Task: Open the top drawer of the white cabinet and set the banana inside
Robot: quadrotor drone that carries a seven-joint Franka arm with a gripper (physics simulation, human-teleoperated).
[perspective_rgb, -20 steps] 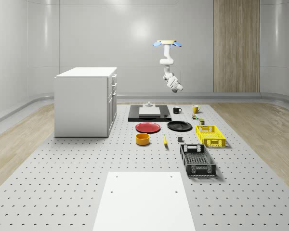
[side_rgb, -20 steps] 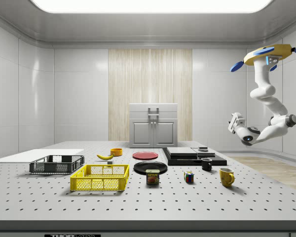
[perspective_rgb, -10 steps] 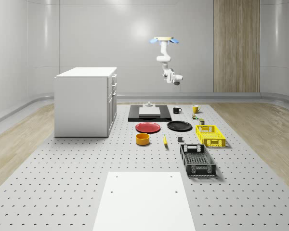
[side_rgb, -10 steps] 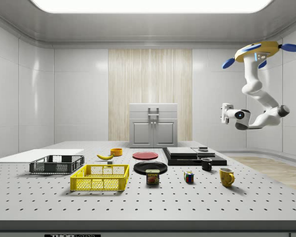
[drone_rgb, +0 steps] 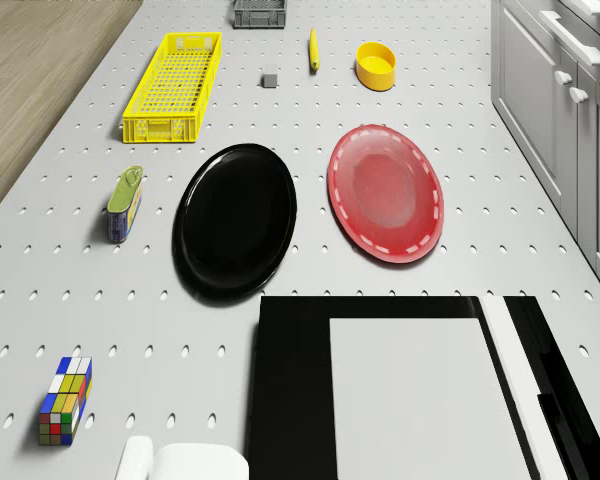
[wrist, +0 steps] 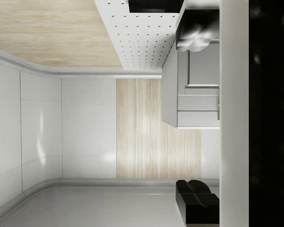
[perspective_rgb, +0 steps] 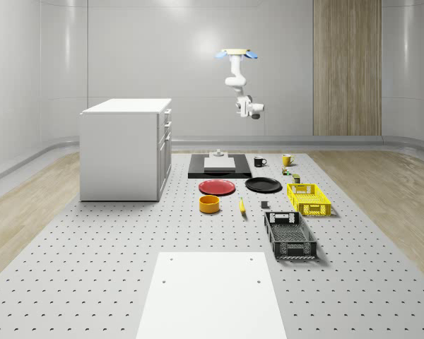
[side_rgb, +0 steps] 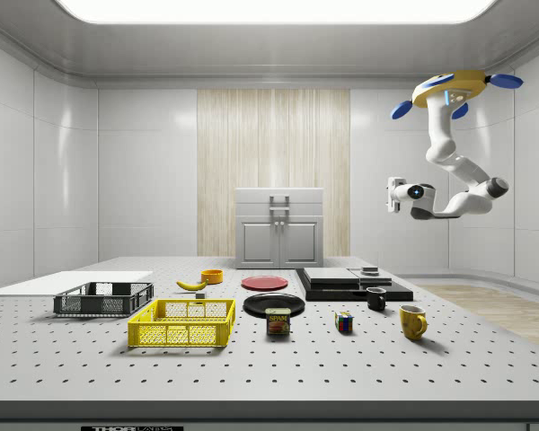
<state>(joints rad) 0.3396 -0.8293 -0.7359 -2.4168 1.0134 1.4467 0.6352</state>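
a: left to right in the whole-scene view, what's there?

b: the white cabinet (perspective_rgb: 126,150) stands at the left on the perforated table (perspective_rgb: 92,247), its drawer fronts facing the whole-scene view's right, all flush.

a: and next to it?

b: the orange bowl (perspective_rgb: 209,204), with the red plate (perspective_rgb: 218,187) behind it. just right of the bowl lies the banana (perspective_rgb: 242,205), on the table, well apart from the cabinet.

a: which way does the banana run?

b: its long axis runs from the near edge toward the back wall, seen almost end-on. in the side view the banana (side_rgb: 192,285) stretches sideways, tips curling up, just beside the bowl.

a: further right?

b: the black plate (perspective_rgb: 263,185), the yellow basket (perspective_rgb: 308,199) and the black basket (perspective_rgb: 290,235).

a: where's the robot?

b: the drone (perspective_rgb: 235,53) hovers high over the far end of the table, above the black slab (perspective_rgb: 220,167). the arm hangs below it, bent, with the gripper (side_rgb: 392,195) pointing level toward the cabinet in the side view, far above the table.

a: fingers wide or narrow?

b: i cannot tell; the wrist view shows dark pads (wrist: 198,23) at the edge but no readable gap.
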